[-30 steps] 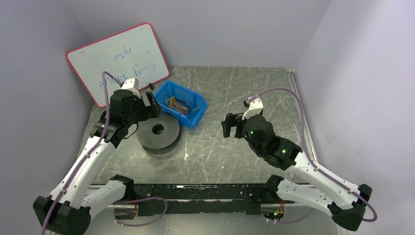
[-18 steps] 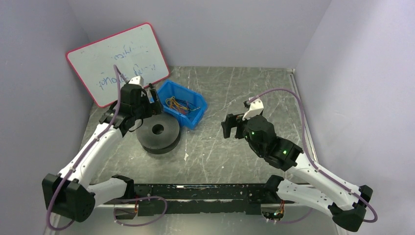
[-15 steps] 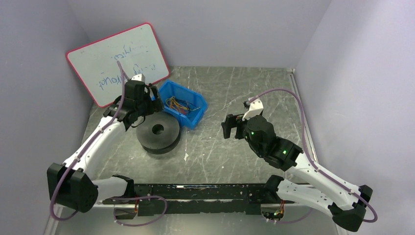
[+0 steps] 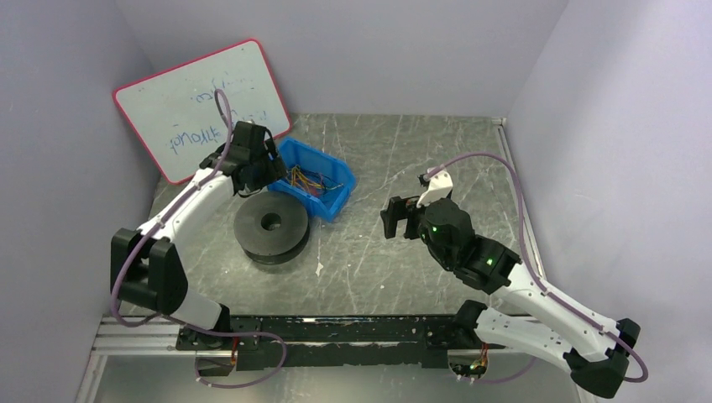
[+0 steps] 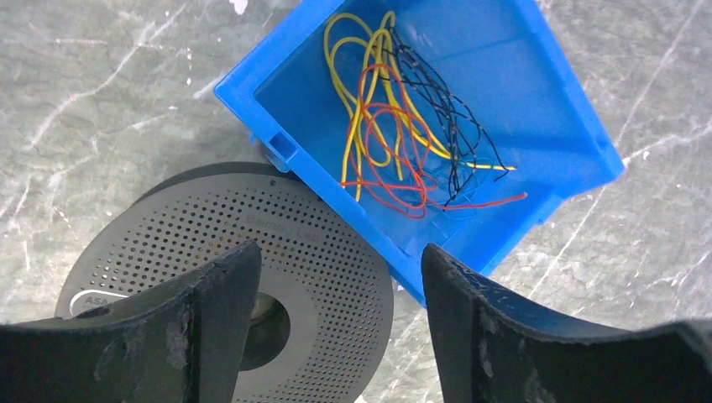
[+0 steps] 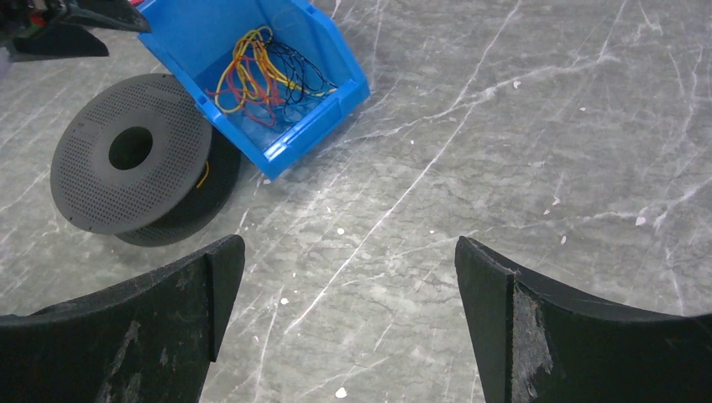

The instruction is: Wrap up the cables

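Note:
The cables [image 5: 395, 126] are thin yellow, orange-red and black wires lying tangled in a blue bin [image 5: 537, 109]; they also show in the top view [image 4: 309, 179] and right wrist view [image 6: 260, 71]. A dark grey two-disc spool [image 4: 270, 227] lies flat just in front of the bin, touching its corner [image 5: 252, 243]. My left gripper [image 4: 262, 166] is open and empty, hovering above the bin's left edge and the spool's far side. My right gripper [image 4: 396, 216] is open and empty, above bare table right of the bin.
A pink-framed whiteboard [image 4: 201, 105] leans against the back left wall behind the left arm. The scratched grey table [image 4: 403, 151] is walled on three sides. A black rail [image 4: 336, 329] runs along the near edge.
My left arm has stretched forward and to the right, carrying its gripper from beside the spool to above the bin's left edge. The right arm has not moved.

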